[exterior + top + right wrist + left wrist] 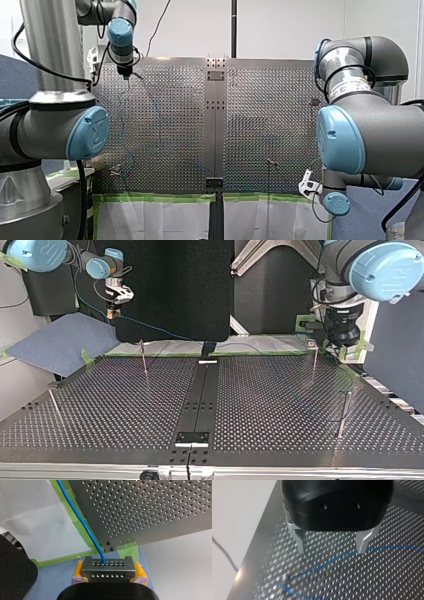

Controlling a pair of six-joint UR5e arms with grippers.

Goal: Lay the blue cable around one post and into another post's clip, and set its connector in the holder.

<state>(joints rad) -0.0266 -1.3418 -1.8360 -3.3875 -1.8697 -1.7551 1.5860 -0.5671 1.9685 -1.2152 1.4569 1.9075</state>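
Beyond the bench's (150,505) taped corner: grey metal connector (108,567), two rows of holes, clamped between yellow-padded fingers of the right gripper (109,573).
Thin blue cable (83,523) out of its upper row; farther along, slack curves on the bench under metal fingers of the left gripper (331,551), spread wide, empty.

Table (125,405): perforated metal plate, fills the lower half of the top view.
Strip (202,390): dark, runs down the table's middle, centre of the top view; a small plate (192,438) lies at its lower end.
Tape (150,197): green, along the table's edge, lower part of the front view.
Paper (150,220): white sheets just below the tape.
Mat (55,342): blue, left of the top view, off the table's corner.
Panel (170,285): black, upper centre of the top view.
Pole (233,27): dark, upright, upper centre of the front view.
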